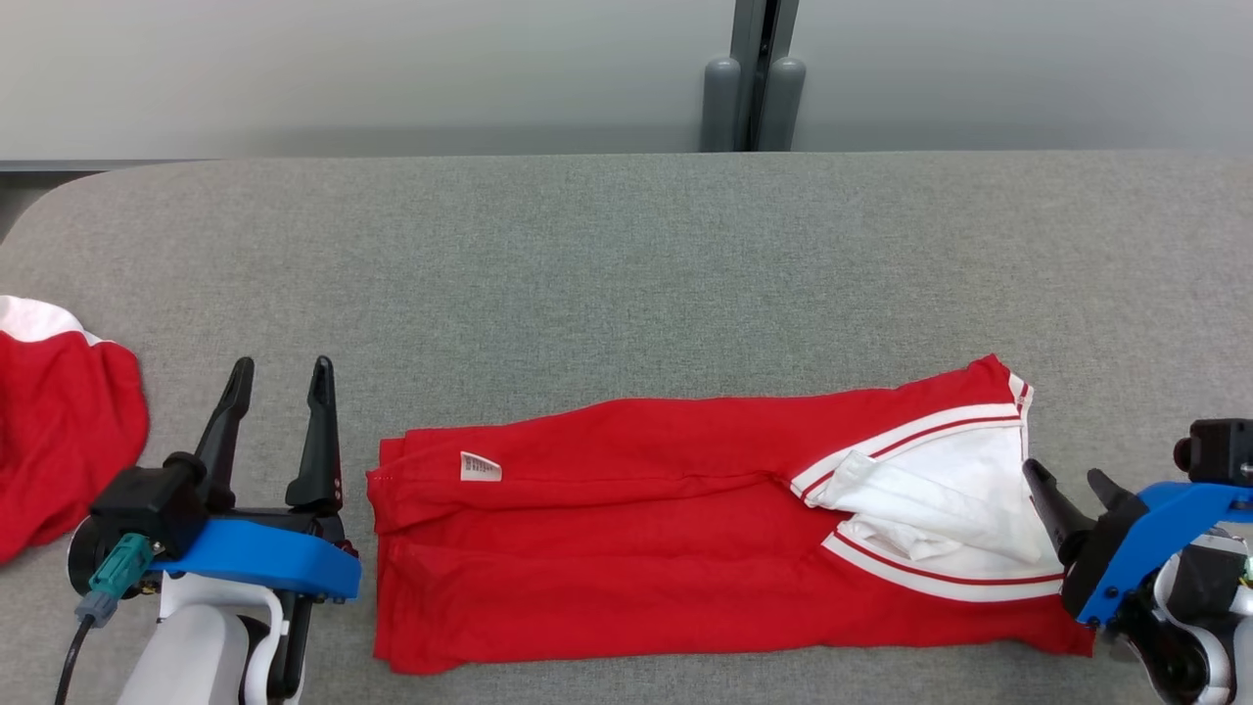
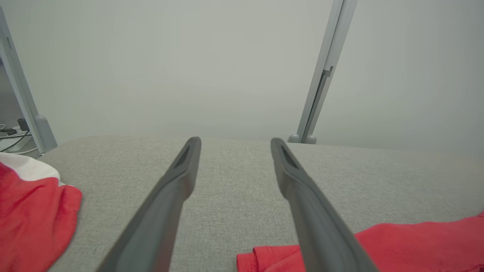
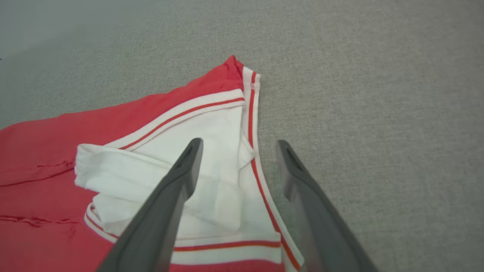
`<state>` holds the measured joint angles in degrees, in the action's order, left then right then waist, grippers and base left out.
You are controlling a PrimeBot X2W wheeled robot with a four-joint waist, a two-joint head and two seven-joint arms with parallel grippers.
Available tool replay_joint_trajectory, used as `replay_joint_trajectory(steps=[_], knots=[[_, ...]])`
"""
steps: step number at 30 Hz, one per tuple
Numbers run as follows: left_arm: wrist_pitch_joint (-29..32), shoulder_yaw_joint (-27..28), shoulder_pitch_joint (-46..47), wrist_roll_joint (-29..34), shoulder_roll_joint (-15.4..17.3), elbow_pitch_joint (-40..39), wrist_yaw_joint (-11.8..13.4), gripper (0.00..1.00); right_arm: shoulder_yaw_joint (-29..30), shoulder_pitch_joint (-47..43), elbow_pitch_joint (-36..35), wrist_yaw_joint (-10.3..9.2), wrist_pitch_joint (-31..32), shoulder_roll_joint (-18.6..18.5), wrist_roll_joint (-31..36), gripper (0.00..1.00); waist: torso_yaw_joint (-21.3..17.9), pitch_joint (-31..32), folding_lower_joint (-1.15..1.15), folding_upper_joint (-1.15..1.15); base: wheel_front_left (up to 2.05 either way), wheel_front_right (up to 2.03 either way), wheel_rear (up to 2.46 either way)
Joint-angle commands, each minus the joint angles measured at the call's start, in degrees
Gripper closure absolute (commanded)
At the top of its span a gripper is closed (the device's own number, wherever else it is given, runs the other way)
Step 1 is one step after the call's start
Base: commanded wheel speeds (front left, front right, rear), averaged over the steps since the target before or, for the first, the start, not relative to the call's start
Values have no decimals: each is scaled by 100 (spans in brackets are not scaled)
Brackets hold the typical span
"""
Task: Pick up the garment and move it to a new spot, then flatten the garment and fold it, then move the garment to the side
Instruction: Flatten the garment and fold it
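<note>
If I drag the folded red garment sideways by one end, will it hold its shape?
Probably not: the red garment looks thin and limp, its folded layers already rippled. The loose white flap would likely flop out.

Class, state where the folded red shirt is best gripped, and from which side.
Probably its two short ends: the shirt lies as a long flat band, so the left pincer takes the hem end from the left, the right pincer the collar end from the right.

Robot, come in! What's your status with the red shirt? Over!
Both hands open, empty: left hand at hem end, right hand at collar end. Red shirt folded lengthwise on table. Another red cloth far left, apart.
</note>
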<state>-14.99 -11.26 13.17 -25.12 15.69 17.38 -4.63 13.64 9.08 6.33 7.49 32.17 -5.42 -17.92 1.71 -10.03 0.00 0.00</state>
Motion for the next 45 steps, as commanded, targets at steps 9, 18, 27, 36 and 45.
replay_joint_trajectory(steps=[9, 18, 27, 36, 45], knots=[[-25, 96, 232, 17, -63, 226, -97, 0, -22, 594, 1231, 1, 96, 29, 346, 0, 83, -68, 0, 0, 0, 0, 0], [-25, 186, 240, 61, -129, 285, -154, 0, -234, 712, 1842, 2, 319, 127, 554, 0, 134, -96, 0, 0, 0, 0, 0], [-26, 233, 229, 91, -166, 323, -198, 0, -457, 672, 1743, 0, 108, -8, 351, 100, 92, -73, 0, 0, 0, 0, 0], [-26, 324, 49, 100, -181, 342, -219, 0, -105, 316, 930, 0, -84, -546, 381, 100, -42, 55, 0, 0, 0, 0, 0], [-26, 401, -36, 128, -209, 289, -220, 0, 688, -31, 41, 0, 25, -1062, 679, 100, -153, 88, 0, 0, 0, 0, 0]])
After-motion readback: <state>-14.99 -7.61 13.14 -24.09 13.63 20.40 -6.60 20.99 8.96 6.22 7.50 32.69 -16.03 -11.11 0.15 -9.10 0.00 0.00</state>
